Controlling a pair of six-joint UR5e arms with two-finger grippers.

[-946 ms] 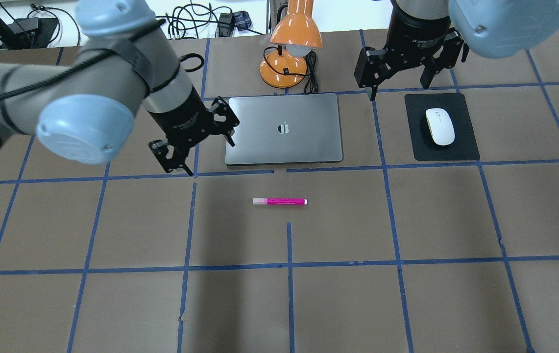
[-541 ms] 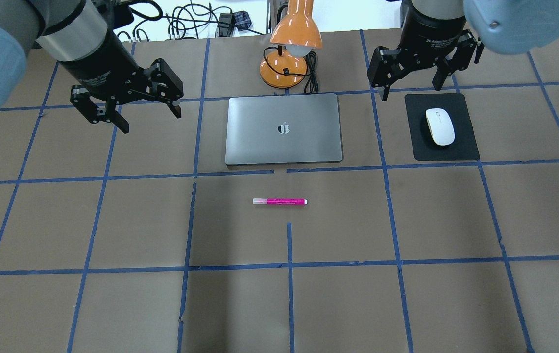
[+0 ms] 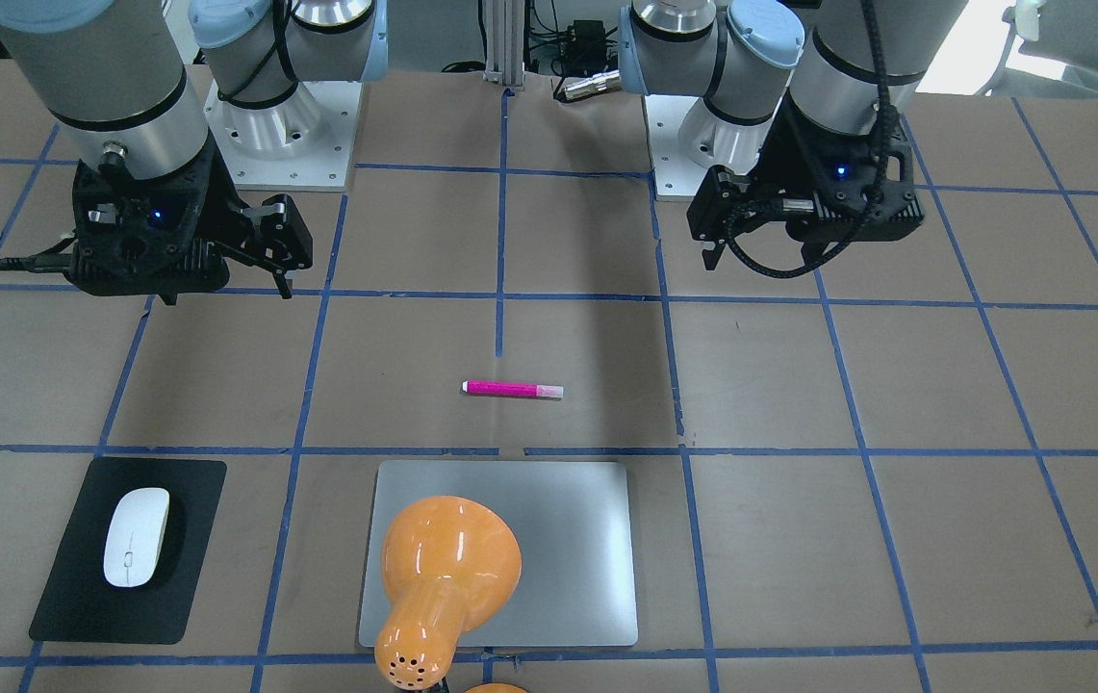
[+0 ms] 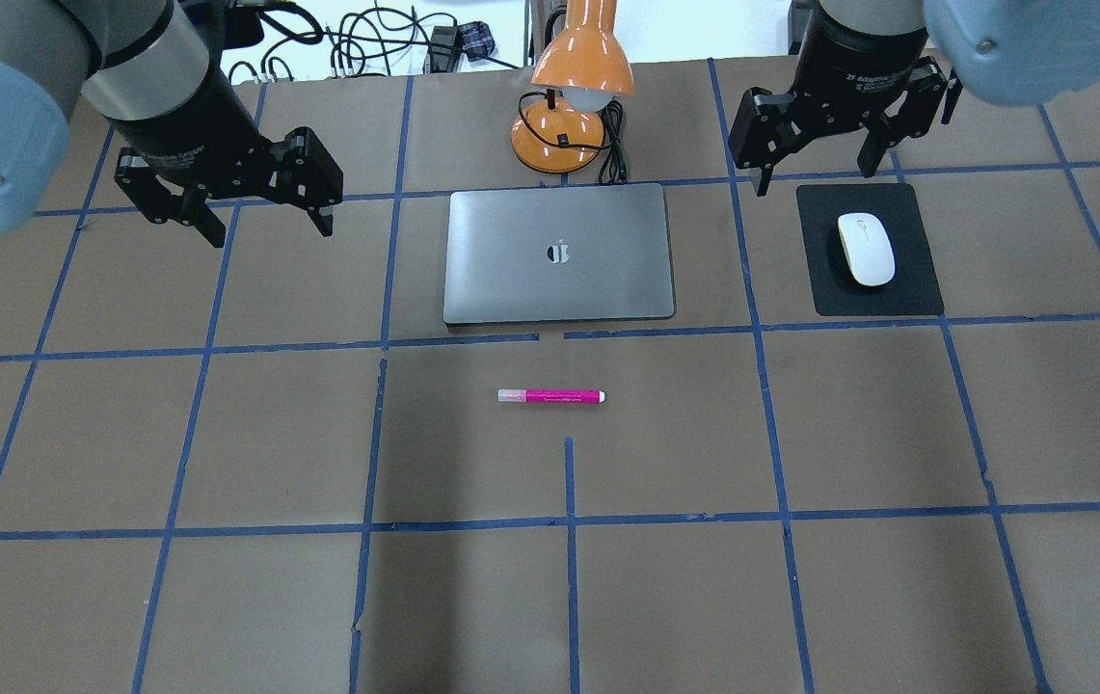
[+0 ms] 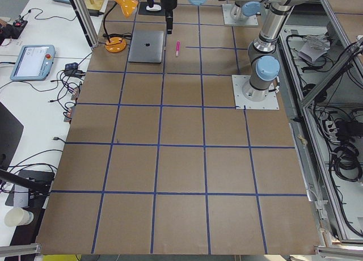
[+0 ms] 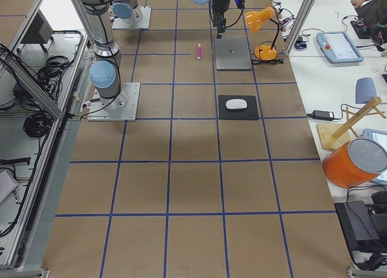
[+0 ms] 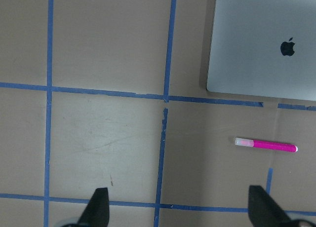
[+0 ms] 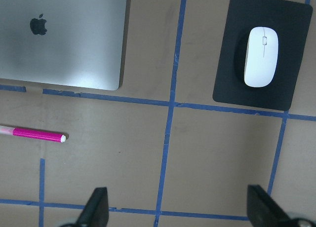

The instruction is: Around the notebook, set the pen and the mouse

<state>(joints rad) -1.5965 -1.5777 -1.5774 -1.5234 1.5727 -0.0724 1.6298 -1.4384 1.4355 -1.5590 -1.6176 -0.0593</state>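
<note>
The silver-grey notebook (image 4: 559,253) lies closed at the table's far middle. In front of it, on the robot's side, the magenta pen (image 4: 550,396) lies flat and parallel to its near edge. The white mouse (image 4: 866,249) rests on a black mat (image 4: 918,289) to the notebook's right. My left gripper (image 4: 270,226) hangs open and empty above the table, left of the notebook. My right gripper (image 4: 815,178) is open and empty, raised near the mat's front left corner. In the left wrist view both fingertips (image 7: 98,209) frame bare table, with the pen (image 7: 265,145) off to the right.
An orange desk lamp (image 4: 574,87) with a black cord stands just beyond the notebook's far edge. Blue tape lines grid the brown tabletop. Cables lie past the far edge.
My left arm has swung away from the notebook's left edge, going left and toward the far side. The right gripper drifted slightly right. Pen, mouse and notebook stayed put.
</note>
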